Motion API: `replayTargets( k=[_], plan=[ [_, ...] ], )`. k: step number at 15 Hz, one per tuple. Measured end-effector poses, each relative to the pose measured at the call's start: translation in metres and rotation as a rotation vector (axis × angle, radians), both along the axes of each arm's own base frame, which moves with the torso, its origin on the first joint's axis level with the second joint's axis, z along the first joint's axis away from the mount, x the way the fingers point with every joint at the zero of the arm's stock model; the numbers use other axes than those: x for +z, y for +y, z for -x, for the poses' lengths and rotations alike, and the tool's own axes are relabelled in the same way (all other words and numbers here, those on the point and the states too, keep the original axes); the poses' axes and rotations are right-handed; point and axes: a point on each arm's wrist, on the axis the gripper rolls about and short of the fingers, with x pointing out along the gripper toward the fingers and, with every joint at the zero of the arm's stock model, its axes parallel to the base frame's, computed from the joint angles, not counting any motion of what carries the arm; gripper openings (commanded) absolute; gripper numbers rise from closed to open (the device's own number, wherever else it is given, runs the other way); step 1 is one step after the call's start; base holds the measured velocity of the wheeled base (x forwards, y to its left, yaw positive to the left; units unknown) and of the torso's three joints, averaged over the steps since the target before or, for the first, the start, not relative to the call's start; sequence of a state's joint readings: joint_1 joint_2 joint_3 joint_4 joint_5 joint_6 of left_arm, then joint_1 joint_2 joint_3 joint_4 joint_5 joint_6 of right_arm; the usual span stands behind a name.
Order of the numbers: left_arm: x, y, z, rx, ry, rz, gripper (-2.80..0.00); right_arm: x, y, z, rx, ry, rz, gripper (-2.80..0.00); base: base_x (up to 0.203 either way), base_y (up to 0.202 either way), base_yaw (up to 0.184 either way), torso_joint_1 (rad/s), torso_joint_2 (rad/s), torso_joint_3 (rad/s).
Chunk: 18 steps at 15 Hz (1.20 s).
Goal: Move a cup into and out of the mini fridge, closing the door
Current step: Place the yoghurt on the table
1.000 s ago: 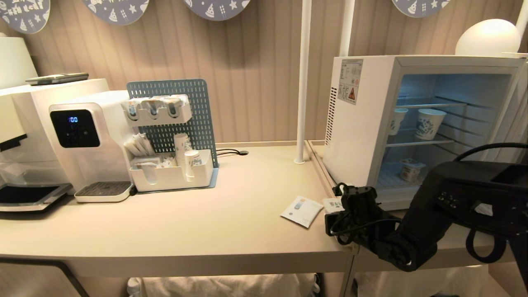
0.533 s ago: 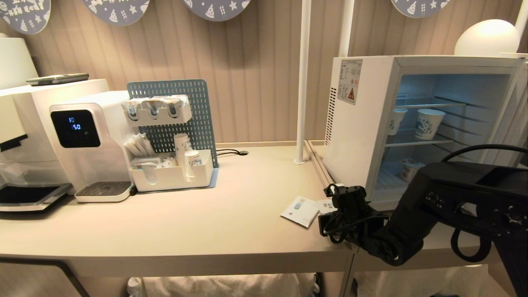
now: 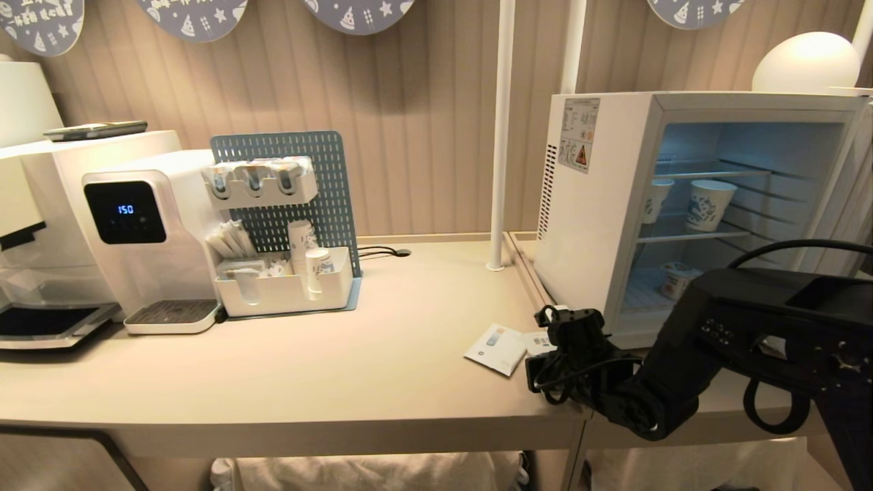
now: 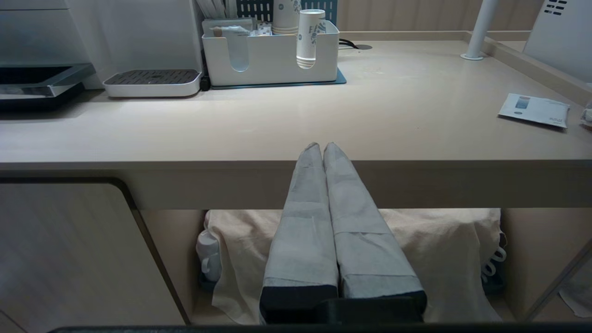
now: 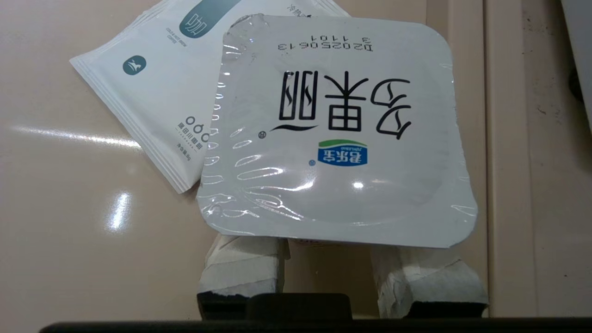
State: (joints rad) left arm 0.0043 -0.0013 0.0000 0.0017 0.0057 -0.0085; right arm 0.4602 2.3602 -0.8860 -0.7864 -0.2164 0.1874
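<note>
The mini fridge [image 3: 593,204] stands at the right of the table with its door [image 3: 861,177] swung open at the far right edge. Its lit inside holds two paper cups [image 3: 709,203] on the middle wire shelf and a small tub [image 3: 678,279] on the bottom. My right gripper [image 3: 554,341] is low over the table just left of the fridge's front corner, shut on a square foil-lidded cup [image 5: 337,138]. The lid hides the fingertips [image 5: 240,263]. My left gripper [image 4: 322,148] is parked shut below the table's front edge.
A white sachet [image 3: 498,348] lies on the table beside the held cup, partly under its lid [image 5: 157,92]. At the left stand a water dispenser [image 3: 146,232] and an organiser tray [image 3: 286,290] with paper cups. A white pole [image 3: 501,136] rises left of the fridge.
My right arm has carried the cup a little to the left, away from the fridge opening, then nearly stopped. The left arm has not moved.
</note>
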Motion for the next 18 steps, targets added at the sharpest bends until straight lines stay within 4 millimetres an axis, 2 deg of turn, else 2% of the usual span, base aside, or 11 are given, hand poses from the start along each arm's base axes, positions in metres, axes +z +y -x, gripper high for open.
replayTargets(
  k=[6,7,14,18],
  plan=[
    [0.0000,0.0000,0.0000,0.000,0.000,0.001,-2.80,0.0026,-0.0007,0.0010,-0.002,-0.002,-0.004,-2.80,0.000,0.000,0.000,0.000,0.00,0.000],
    [0.0000,0.0000,0.0000,0.000,0.000,0.000,-2.80,0.0024,-0.0003,-0.0001,-0.005,-0.007,0.000,0.00,0.000,0.000,0.000,0.000,0.00,0.000],
    [0.0000,0.0000,0.0000,0.000,0.000,0.000,-2.80,0.0006,0.0015,-0.0037,-0.009,-0.015,-0.007,0.00,0.000,0.000,0.000,0.000,0.00,0.000],
    [0.0000,0.0000,0.0000,0.000,0.000,0.000,-2.80,0.0105,-0.0013,0.0036,-0.021,-0.014,-0.026,0.00,0.000,0.000,0.000,0.000,0.00,0.000]
  ],
)
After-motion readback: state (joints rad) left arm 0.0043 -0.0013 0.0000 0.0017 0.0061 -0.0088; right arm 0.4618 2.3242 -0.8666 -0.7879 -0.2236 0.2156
